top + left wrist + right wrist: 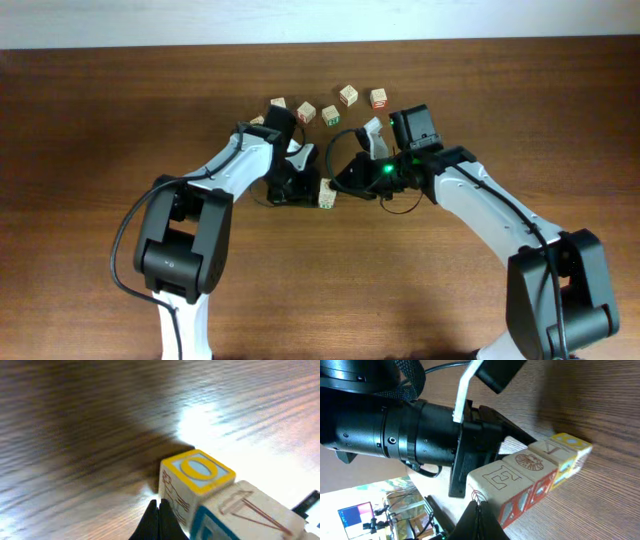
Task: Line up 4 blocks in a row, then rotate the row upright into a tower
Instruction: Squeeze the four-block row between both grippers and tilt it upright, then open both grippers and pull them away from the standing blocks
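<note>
Wooden and pale, the blocks (532, 462) stand in an upright stack of four, each touching the next, on the brown table (100, 120) between the two pincers.

The left pincer (159, 517) has its dark fingers pressed together with nothing between them. Just beyond its tips and a little to the right sits the O block (197, 471), whose side shows a yellow O in a yellow frame. The tips are right beside this block's red-printed side, but I cannot tell whether they touch it. Farther right, touching the O block, is a blue-edged block (240, 510) with thin red lines on its pale side.

The right pincer (477, 517) is also pressed together and pinches nothing. Directly past its tips stands the E block (495, 480), with an outlined E on one side and red print on another. I cannot tell whether the tips touch it here either. From there the stack runs down to the yellow-sided cube at the bottom. Behind the stack, on the side away from this pincer, the black left wrist (395, 425) fills the view.

From overhead, the two pincers point at each other with the stack between them. Several loose cubes (348, 95) with red or green marks are scattered beyond both pincers, apart from the stack.
</note>
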Controlling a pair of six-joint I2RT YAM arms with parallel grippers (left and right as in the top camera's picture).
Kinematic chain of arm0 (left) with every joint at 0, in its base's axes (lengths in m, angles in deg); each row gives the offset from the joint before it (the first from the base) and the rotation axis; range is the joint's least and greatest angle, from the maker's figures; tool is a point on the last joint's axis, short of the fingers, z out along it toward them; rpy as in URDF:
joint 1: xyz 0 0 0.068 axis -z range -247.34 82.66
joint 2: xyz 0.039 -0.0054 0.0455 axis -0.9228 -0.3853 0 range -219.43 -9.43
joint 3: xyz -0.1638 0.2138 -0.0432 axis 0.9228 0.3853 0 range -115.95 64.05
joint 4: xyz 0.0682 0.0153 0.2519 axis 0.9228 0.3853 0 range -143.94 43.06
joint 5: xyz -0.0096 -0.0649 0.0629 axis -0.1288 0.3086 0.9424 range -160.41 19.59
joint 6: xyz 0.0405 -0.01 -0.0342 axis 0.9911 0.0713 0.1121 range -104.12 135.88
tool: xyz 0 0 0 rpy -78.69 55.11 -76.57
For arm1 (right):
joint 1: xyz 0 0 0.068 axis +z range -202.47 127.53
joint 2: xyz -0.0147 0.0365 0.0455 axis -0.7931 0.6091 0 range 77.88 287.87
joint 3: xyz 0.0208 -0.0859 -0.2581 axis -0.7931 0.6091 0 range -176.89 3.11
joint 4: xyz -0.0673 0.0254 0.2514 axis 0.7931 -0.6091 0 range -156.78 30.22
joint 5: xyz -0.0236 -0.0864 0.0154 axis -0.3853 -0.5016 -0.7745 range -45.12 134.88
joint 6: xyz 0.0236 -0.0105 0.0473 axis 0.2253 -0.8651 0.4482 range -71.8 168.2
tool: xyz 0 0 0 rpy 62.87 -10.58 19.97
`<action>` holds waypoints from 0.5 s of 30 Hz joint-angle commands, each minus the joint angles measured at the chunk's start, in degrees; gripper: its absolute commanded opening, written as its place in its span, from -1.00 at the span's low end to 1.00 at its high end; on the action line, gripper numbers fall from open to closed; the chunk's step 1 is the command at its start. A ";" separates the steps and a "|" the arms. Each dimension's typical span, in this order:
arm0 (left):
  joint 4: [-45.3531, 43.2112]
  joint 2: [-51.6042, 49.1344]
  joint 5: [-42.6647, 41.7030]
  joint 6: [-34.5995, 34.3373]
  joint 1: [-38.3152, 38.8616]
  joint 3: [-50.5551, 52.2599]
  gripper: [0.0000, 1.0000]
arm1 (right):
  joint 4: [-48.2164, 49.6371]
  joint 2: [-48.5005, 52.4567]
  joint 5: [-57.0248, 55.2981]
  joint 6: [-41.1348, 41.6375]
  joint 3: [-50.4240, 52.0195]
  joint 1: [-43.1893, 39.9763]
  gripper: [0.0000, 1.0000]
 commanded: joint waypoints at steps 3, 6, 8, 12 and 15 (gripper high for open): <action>0.28 -0.39 -3.91 0.11 0.85 -0.07 -1.00 | -0.44 1.31 -5.18 0.94 0.90 0.63 -0.92; 0.22 -0.39 1.79 0.09 -1.33 -0.15 -1.00 | 0.37 1.29 -5.16 0.96 0.90 0.63 -0.92; 0.11 -0.39 5.86 0.07 -4.72 -1.92 -1.00 | 0.63 1.31 -5.38 0.96 0.68 0.52 -0.91; 3.45 -0.28 6.19 0.46 -11.67 -12.24 -1.00 | 0.85 1.29 -7.06 1.09 0.33 0.52 -0.91; 5.29 -0.28 6.23 1.03 -13.00 -15.74 -1.00 | 0.76 1.29 -4.04 0.85 -1.49 0.52 -0.91</action>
